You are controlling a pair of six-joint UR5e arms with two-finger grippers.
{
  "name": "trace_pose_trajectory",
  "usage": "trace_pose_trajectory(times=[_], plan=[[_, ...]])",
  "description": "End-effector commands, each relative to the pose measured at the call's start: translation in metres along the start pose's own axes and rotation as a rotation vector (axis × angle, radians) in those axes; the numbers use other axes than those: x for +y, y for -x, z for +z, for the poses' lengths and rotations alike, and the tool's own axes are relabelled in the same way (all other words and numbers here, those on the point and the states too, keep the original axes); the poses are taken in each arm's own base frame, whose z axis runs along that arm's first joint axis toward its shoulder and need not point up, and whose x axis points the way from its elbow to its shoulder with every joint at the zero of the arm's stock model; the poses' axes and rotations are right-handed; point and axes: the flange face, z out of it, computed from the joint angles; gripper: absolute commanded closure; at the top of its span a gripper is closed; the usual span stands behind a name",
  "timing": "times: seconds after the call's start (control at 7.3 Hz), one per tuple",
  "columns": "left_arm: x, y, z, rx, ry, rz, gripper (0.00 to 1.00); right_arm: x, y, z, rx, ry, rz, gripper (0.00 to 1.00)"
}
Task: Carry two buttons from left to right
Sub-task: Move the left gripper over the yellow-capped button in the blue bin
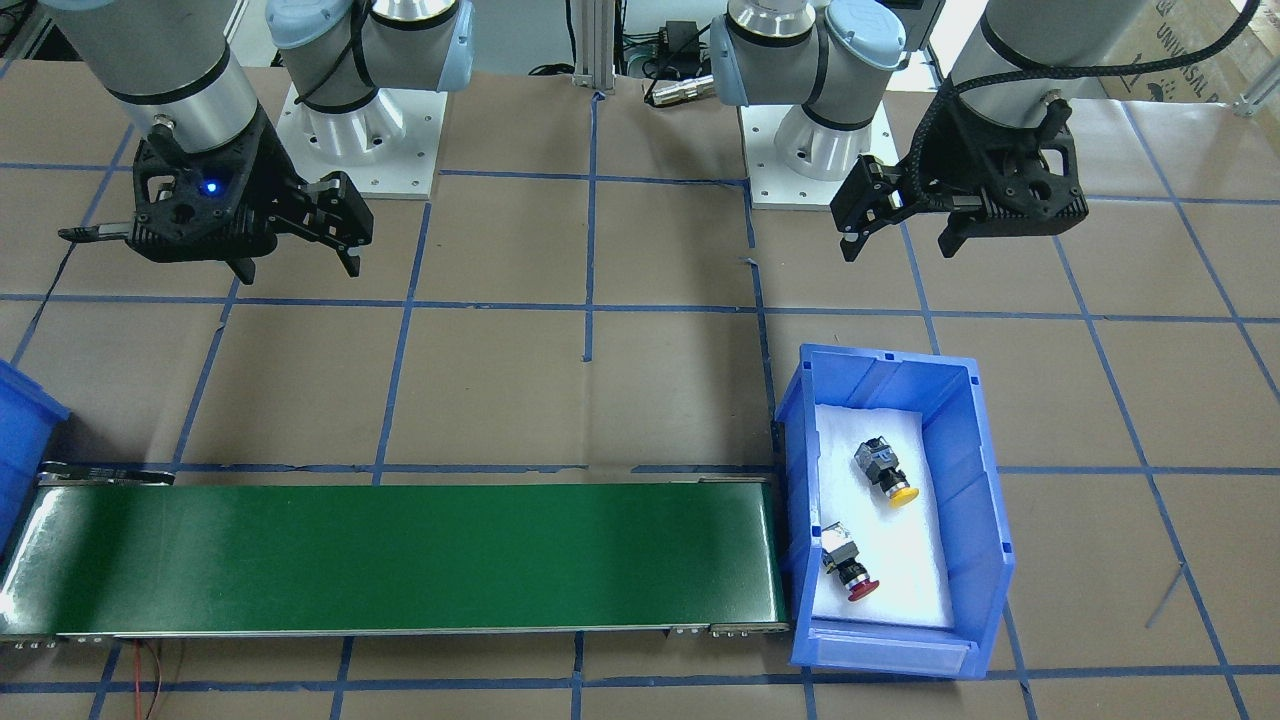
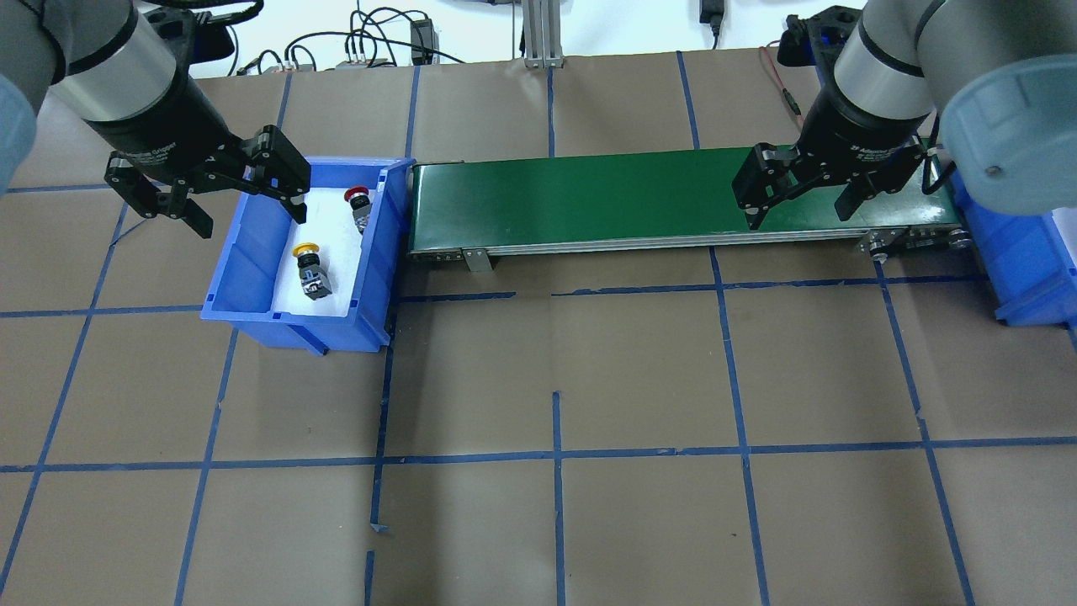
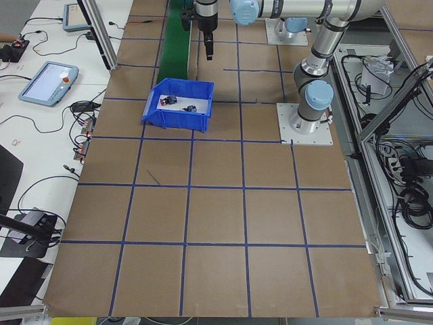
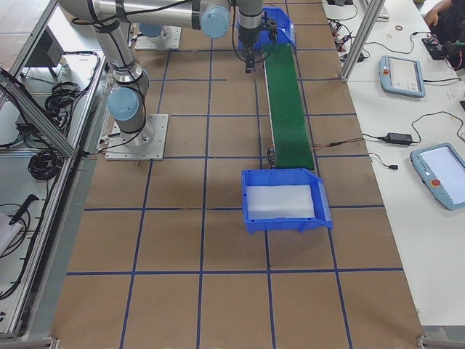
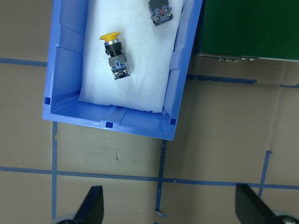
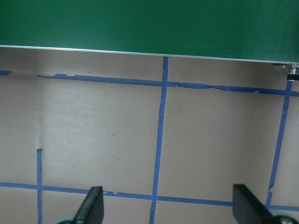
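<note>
Both buttons lie in the blue bin, toward the table's far edge on the robot's left side. Yellow button is on its side on the white liner; red button is by the wall next to the green belt.

Left gripper is spread wide, empty, above the table on the robot's side of the bin. Right gripper is also wide and empty, on the robot's side of the belt's right end. Second bin sits at that end.

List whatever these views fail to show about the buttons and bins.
Red button: in the left wrist view the top edge cuts off its cap.
Right bin: in the overhead view the right arm and frame edge hide its inside.
Left bin: in the exterior right view, far and partly behind the right arm; its contents cannot be seen.
</note>
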Motion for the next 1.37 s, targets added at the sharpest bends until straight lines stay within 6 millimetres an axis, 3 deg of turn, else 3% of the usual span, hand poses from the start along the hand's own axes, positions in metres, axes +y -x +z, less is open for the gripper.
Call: trace_pose_trajectory(times=[0.0,0.96,1.1,1.23], plan=[[0.000,0.000,0.000,0.000,-0.004,0.002,0.00,-0.001,-0.001,0.001,0.000,0.003,-0.008,0.04],[-0.005,0.013,-0.007,-0.009,-0.017,-0.017,0.00,-0.001,-0.001,0.002,0.001,0.006,-0.013,0.04],[-0.005,0.015,0.007,-0.004,0.019,-0.014,0.00,-0.001,-0.001,0.003,0.001,0.007,-0.012,0.04],[-0.021,0.021,0.018,-0.009,0.035,0.015,0.00,-0.001,-0.001,0.003,0.000,0.009,-0.012,0.04]])
